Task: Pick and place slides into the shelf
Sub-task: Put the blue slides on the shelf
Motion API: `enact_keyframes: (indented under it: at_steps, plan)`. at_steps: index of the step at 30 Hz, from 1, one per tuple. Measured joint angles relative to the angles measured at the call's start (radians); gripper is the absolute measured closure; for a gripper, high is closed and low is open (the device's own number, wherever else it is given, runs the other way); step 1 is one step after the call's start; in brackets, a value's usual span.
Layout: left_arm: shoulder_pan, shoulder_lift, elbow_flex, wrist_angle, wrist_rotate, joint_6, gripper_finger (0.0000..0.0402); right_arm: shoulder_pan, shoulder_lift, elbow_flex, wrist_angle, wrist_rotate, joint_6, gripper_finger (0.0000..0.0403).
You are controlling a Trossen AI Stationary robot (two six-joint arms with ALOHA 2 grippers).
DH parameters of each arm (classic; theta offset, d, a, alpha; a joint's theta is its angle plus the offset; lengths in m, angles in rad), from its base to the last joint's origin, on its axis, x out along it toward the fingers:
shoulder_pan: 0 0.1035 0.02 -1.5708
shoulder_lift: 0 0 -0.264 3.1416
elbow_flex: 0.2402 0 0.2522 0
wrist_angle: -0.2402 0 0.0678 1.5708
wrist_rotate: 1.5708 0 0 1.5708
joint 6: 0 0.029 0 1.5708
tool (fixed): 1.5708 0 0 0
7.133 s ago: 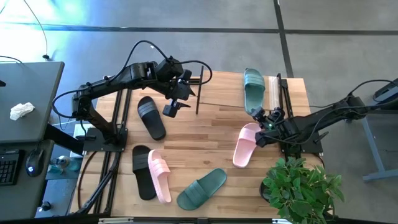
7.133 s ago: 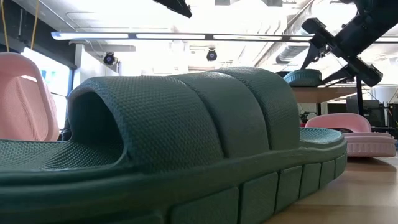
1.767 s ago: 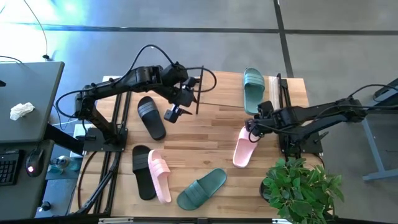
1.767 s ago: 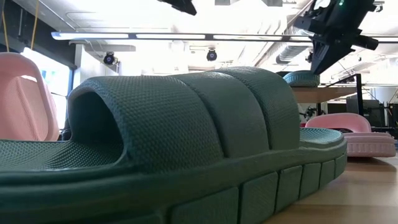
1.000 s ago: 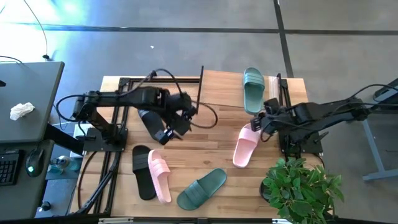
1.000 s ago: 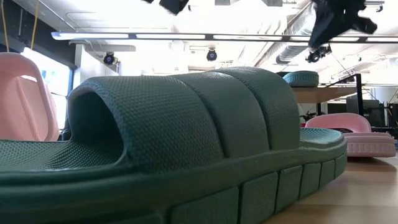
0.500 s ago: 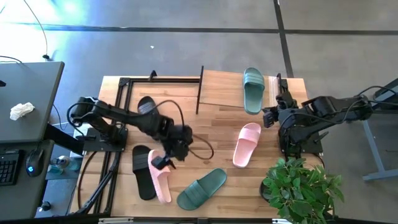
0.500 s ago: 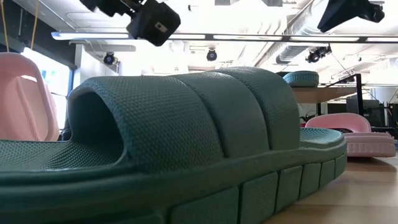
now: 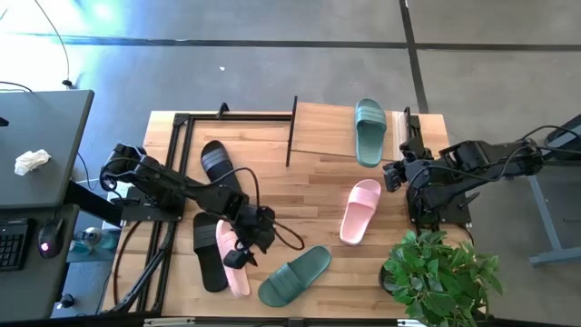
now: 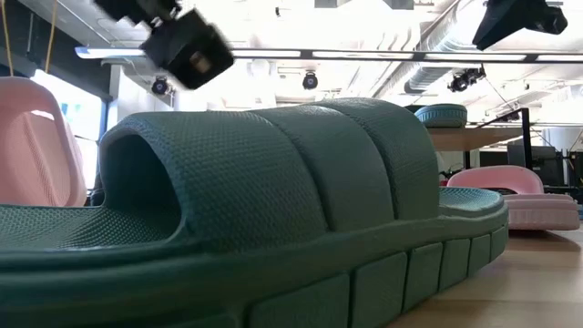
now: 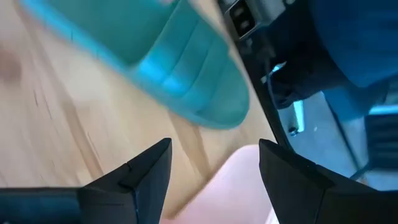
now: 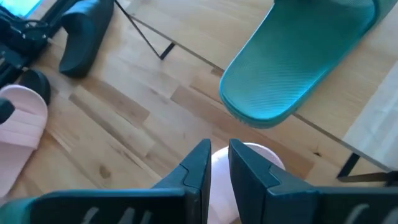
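Note:
One sage-green slide (image 9: pixel 369 132) lies on the shelf's light top board (image 9: pixel 327 132), its heel end overhanging the board's near edge (image 12: pixel 298 68). The other green slide (image 9: pixel 295 273) lies near the table's front edge and fills the low view (image 10: pixel 273 219). My left gripper (image 9: pixel 238 256) is open and empty above the table, between that slide's toe (image 11: pixel 186 68) and a pink slide (image 9: pixel 233 259). The other pink slide (image 9: pixel 360 209) lies at the middle right. The black slides (image 9: pixel 221 170) (image 9: pixel 207 250) lie on the left. My right gripper (image 9: pixel 390 173) is shut and empty near the shelf's right posts.
A black metal frame (image 9: pixel 182 118) stands at the table's far left. A potted plant (image 9: pixel 440 272) stands at the near right corner. Bare wood shows between the slides in the middle of the table (image 9: pixel 300 200).
My left gripper has swung from beside the far black slide toward the table's near edge and has come down by the near pink slide and the near green slide. My right gripper has drawn back a little toward the table's right edge. No slide has moved.

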Motion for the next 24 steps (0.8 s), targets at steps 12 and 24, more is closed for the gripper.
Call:
enact_keyframes:
  at_steps: [12, 24]
  plan:
    - [-0.101, 0.0, -0.225, 0.51, 0.056, -0.516, 0.0177, 0.0, 0.0, 0.0, -0.064, 0.0, -0.006, 0.0359]
    - [-0.204, 0.0, -0.295, 0.647, -0.071, -0.722, 0.0177, 0.0, 0.0, 0.0, -0.065, 0.001, -0.036, 0.0359]
